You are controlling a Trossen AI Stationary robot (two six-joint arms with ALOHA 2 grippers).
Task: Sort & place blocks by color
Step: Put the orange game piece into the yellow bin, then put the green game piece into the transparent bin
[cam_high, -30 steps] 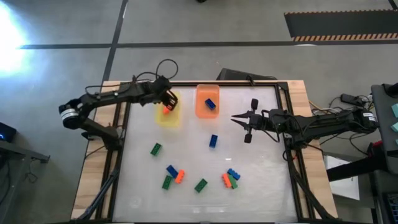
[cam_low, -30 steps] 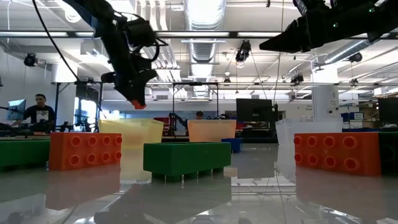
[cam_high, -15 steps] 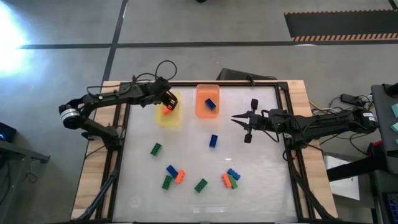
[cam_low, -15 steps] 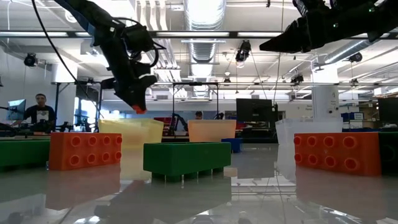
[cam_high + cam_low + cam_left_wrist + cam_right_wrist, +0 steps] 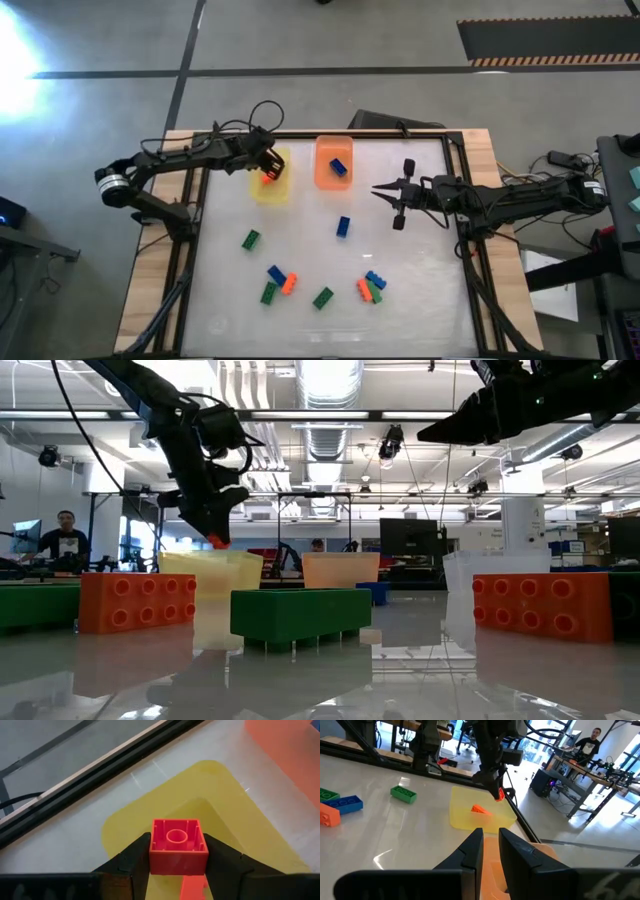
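Observation:
My left gripper (image 5: pixel 266 172) hangs over the translucent yellow tray (image 5: pixel 274 191) at the table's far left and is shut on an orange block (image 5: pixel 178 847). Another orange block (image 5: pixel 192 887) lies in that tray below it. A blue block (image 5: pixel 339 167) lies in the orange tray (image 5: pixel 325 178). Green (image 5: pixel 250 239), blue (image 5: pixel 343 226), green (image 5: pixel 322 297) and two mixed clusters (image 5: pixel 277 281) (image 5: pixel 371 288) lie flat on the table. My right gripper (image 5: pixel 378 188) waits shut, raised, right of the orange tray. My left gripper pinches the orange block by two opposite side walls (image 5: pixel 152 851) between its two fingers. It comes from above, slanting down, with the block's hollow underside (image 5: pixel 176 836) facing the wrist. The block is lifted clear, just above the yellow tray's rim (image 5: pixel 212 557).
A clear tray (image 5: pixel 468 592) stands right of the orange tray (image 5: pixel 340 570). Near the low camera lie an orange block (image 5: pixel 140 602), a green one (image 5: pixel 300 616) and another orange one (image 5: pixel 545 605). The middle of the table between trays and loose blocks is bare. People sit beyond the table.
My left gripper, still shut on the orange block, has sunk a little toward the yellow tray and shifted slightly toward the table's left edge. The block now hangs just above the tray's rim.

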